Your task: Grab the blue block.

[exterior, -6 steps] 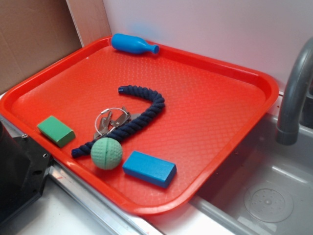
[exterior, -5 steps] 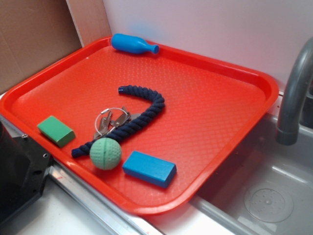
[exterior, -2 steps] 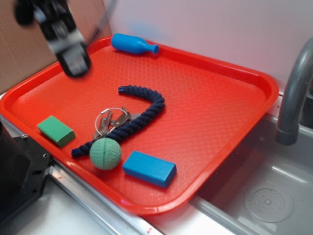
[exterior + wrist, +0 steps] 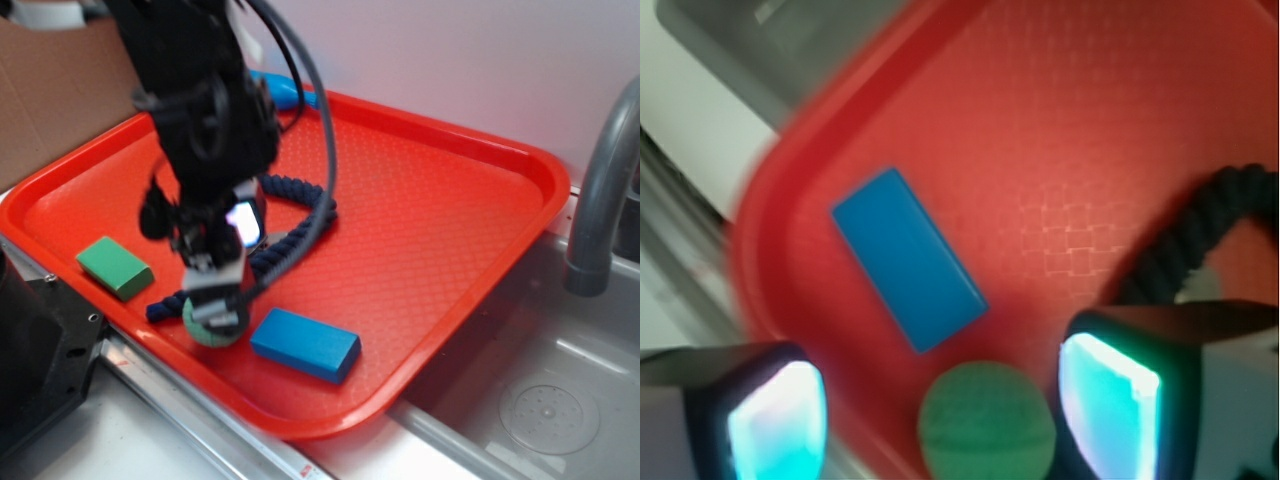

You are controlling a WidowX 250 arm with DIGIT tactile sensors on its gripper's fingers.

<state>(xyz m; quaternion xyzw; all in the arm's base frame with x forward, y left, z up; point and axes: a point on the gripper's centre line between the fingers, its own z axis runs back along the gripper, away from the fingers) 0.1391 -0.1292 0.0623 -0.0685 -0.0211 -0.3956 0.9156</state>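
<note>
Blue block: smooth matt faces, plastic look, no sheen.
Red tray: plastic, fine diamond-grid texture on floor, smoother glossy rim.
Green ball: dimpled matt surface, rubbery look.
Dark navy rope: twisted cloth fibre, rough.
Green block, lower left: smooth matt.
End effector: black casing, pads glowing cyan, glossy.
Sink, lower right: dull grey plastic.
Faucet: grey, satin sheen.
</note>
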